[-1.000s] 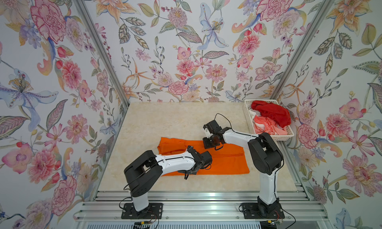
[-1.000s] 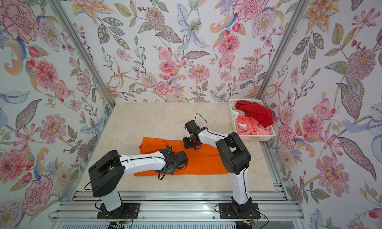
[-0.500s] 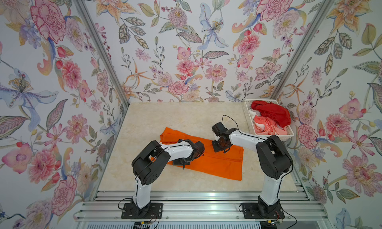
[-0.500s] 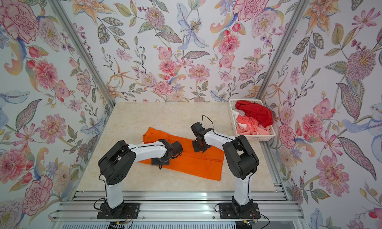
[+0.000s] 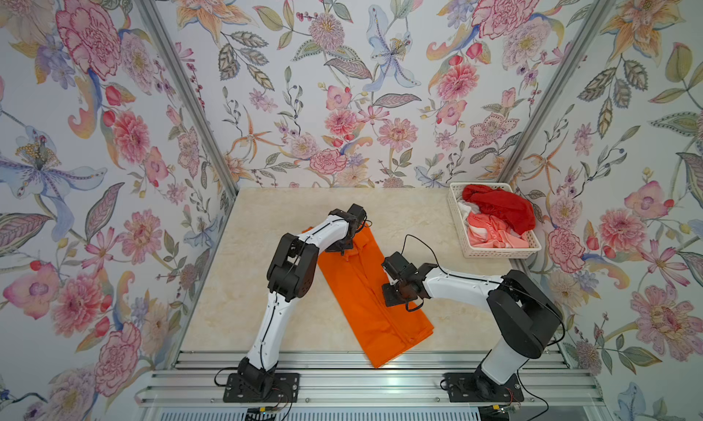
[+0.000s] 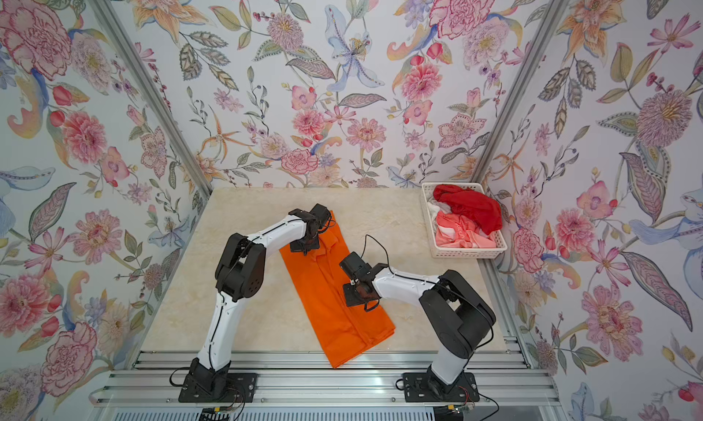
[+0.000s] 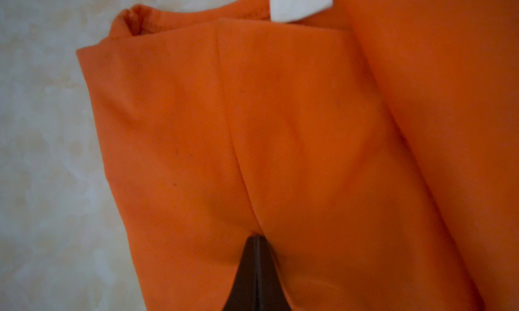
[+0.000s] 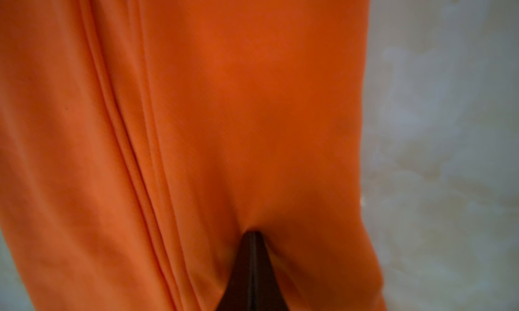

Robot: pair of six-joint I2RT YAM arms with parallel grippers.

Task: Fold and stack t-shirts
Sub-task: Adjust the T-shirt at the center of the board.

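Orange t-shirt (image 5: pixel 365 305) — folded into a long strip on the table (image 5: pixel 243 286), running 11 o'clock to 5 o'clock. Left gripper (image 7: pixel 257 239) pinched tight on its far end near the white label (image 7: pixel 300 3); right gripper (image 8: pixel 252 235) clamped on its mid-edge. Red t-shirt (image 5: pixel 502 210) and coral-and-white t-shirt (image 5: pixel 490 234) — heaped in the basket (image 5: pixel 494 253) at 2 o'clock.

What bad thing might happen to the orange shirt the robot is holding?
The orange t-shirt lies slanted, and its near corner sticks past the table edge over the metal rail; a pull might drag it off or snag it. The left gripper and right gripper each pinch just a small pucker of cloth, so the folded layers might slide apart.
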